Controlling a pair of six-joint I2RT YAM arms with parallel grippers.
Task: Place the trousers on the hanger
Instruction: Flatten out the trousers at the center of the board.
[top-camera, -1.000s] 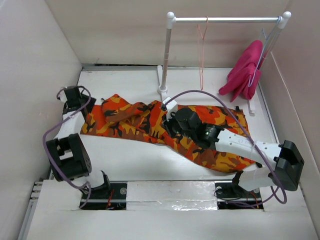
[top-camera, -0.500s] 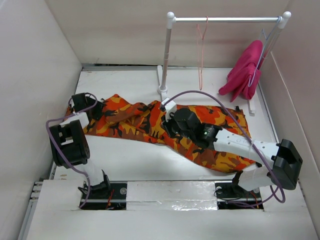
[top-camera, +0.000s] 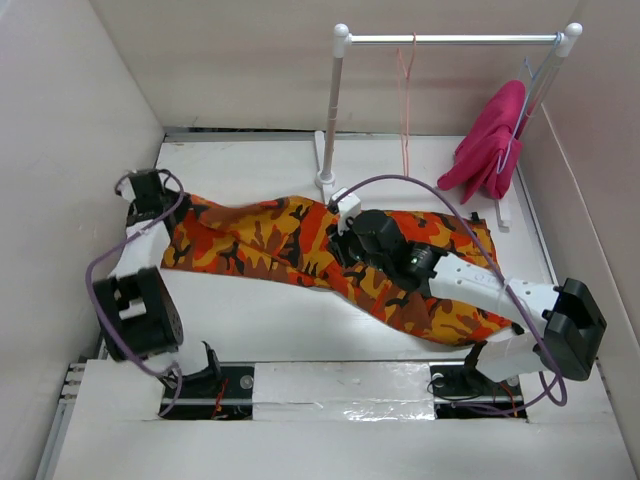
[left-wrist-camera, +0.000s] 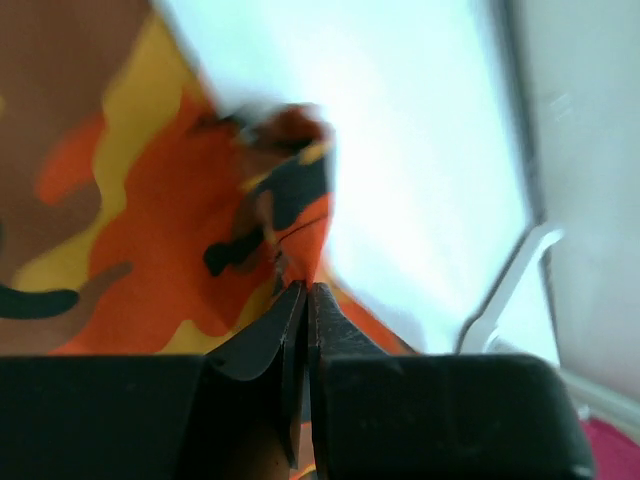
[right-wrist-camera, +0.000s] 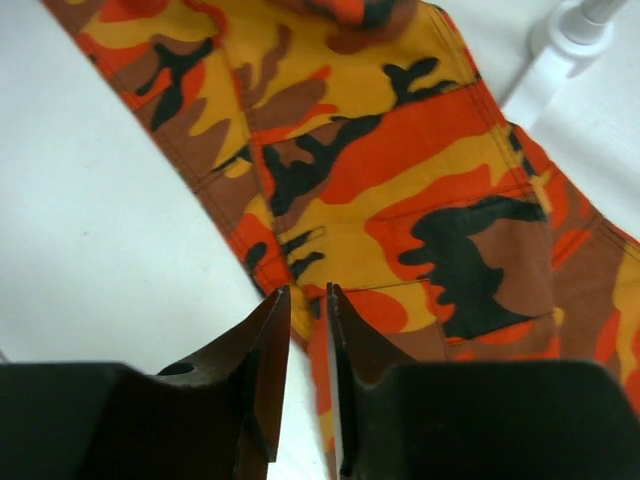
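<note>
Orange-camouflage trousers (top-camera: 270, 240) lie stretched across the table (top-camera: 250, 320). The left gripper (left-wrist-camera: 307, 290) is pinched on the hem at one end, and the right gripper (right-wrist-camera: 308, 295) is slightly open above the cloth around mid-length. They are best lifted level and taut, so nothing drags. No containers here; the hanger (top-camera: 404, 110) hangs bare on the rail (top-camera: 450, 40), with a pink garment (top-camera: 490, 145) farther along.

Left tool (left-wrist-camera: 304, 288) clamped tight, right tool (right-wrist-camera: 308, 291) slightly open

The orange, red, yellow and black camouflage trousers (top-camera: 260, 245) are matt woven cloth; the white worktop (top-camera: 250, 320) looks smooth and faintly glossy.
</note>
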